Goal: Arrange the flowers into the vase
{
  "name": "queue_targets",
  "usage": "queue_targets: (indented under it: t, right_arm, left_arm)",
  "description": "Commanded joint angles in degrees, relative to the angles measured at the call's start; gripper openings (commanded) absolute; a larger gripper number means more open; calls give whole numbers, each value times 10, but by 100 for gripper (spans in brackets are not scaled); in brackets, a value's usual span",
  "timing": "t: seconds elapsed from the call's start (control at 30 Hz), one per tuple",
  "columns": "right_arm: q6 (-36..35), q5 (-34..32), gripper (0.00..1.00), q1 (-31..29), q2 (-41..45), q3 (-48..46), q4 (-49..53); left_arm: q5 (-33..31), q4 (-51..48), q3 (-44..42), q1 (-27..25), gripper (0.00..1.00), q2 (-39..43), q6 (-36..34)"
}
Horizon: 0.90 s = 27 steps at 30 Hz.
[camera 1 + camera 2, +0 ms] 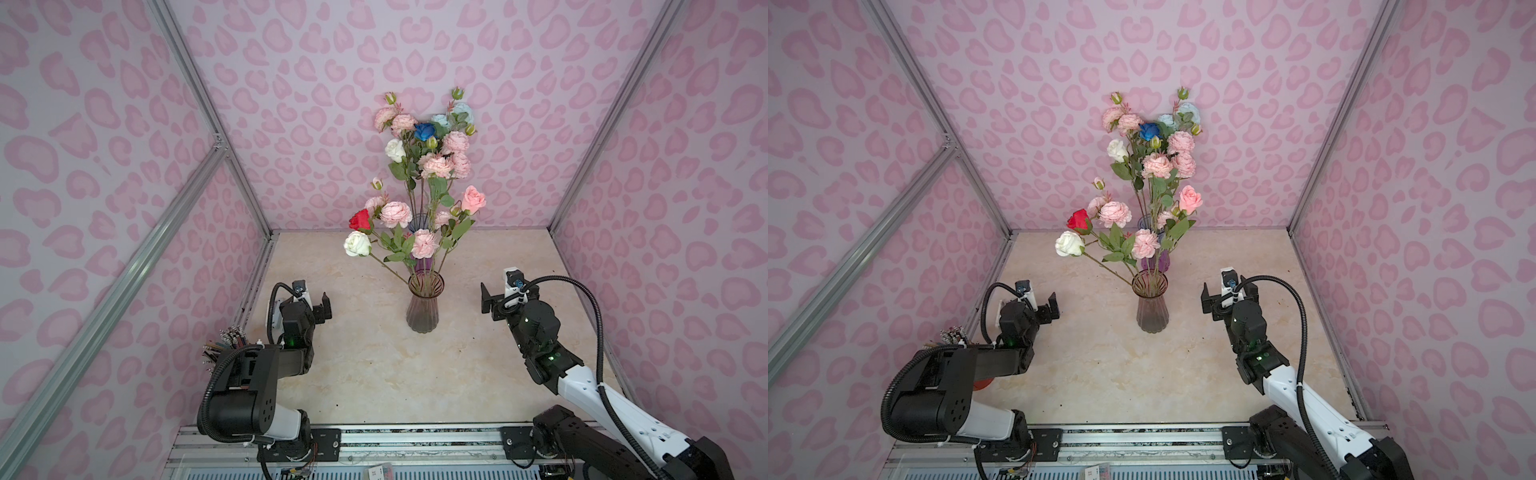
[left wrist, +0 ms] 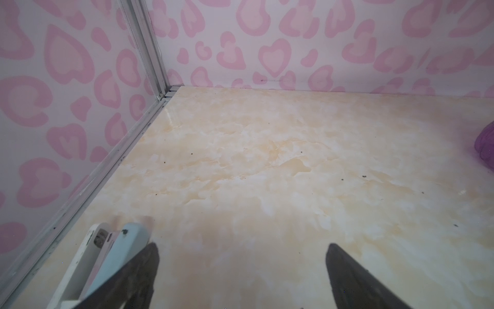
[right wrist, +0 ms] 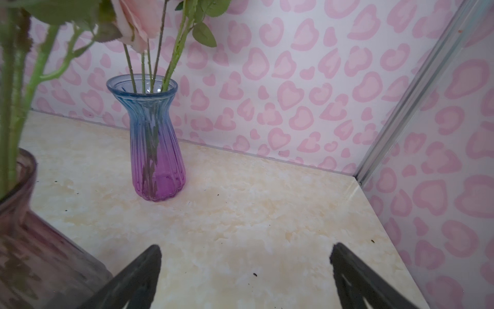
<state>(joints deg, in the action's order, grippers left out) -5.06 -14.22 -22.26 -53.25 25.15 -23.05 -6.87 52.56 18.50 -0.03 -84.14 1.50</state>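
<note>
Nearest to me are my two black claws. My left claw (image 2: 242, 263) and my right claw (image 3: 246, 264) are both spread wide and hold nothing. In both top views they sit in the lower middle, one on each side of the smoky grey ribbed glass vase (image 1: 423, 309), and apart from it.

The long green-stemmed flowers, mostly pale pink (image 1: 436, 166), are all standing in glass. I see none lying on the creamy marble-look table (image 1: 374, 374). Some stand in the smoky vase. The others stand in the blue-to-purple ribbed glass vase (image 3: 156, 149) just behind it, nearer the pink heart wall at the top of the view. So I think the job is done, or nearly.

What could go wrong? The white rose (image 1: 357, 244) and the red rose (image 1: 360, 219) lean far out toward the left of the view. If my left claw swings up, it could catch their stems and pull them out. The flowers are tall and the vases are thin, so a bump from either claw might tip one over. The glass could break. The two vases are close together, so one falling could knock down the other.
</note>
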Motion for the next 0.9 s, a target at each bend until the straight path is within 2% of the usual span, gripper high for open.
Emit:
queue_targets:
  t: [0.0,0.1,0.23,0.3,0.33,0.4,0.47,0.53,0.57,0.6,0.63,0.67,0.7,0.77,0.87]
  right_arm:
    - [7,-17,99,25,-18,-18,-67]
    - [-13,-3,99,46,-47,-40,-120]
    - [-79,2,99,56,-103,-72,-184]
    - [-122,38,99,71,-139,-75,-182]
    - [-120,48,99,82,-156,-77,-195]
    - [-46,40,99,110,-192,-111,-294]
    - [-13,67,100,145,-234,-137,-366]
    - [-1,94,100,165,-317,-165,-486]
    - [-2,100,100,168,-375,-180,-582]
    - [-9,86,100,162,-409,-188,-662]
    - [-9,46,100,148,-377,-178,-599]
    - [-6,32,100,144,-338,-155,-491]
    - [1,63,100,158,-334,-125,-430]
    - [25,88,100,183,-368,-82,-406]
    - [64,80,100,212,-344,-43,-286]
  left_arm:
    - [13,33,4,1,98,-3,10]
    - [13,30,5,2,98,-2,10]
    - [13,30,4,2,98,-2,10]
    - [13,31,4,2,98,-2,10]
    - [13,31,4,2,98,-2,10]
    - [13,31,4,1,98,-2,9]
    - [13,30,5,2,98,-2,9]
    - [13,30,5,2,98,-2,9]
    - [13,30,4,2,98,-2,9]
    - [13,31,4,2,98,-2,9]
    - [13,30,4,2,98,-2,9]
    - [13,31,4,2,98,-2,9]
    - [13,31,4,2,98,-2,9]
    - [13,31,5,1,98,-2,9]
    - [13,30,4,2,98,-1,10]
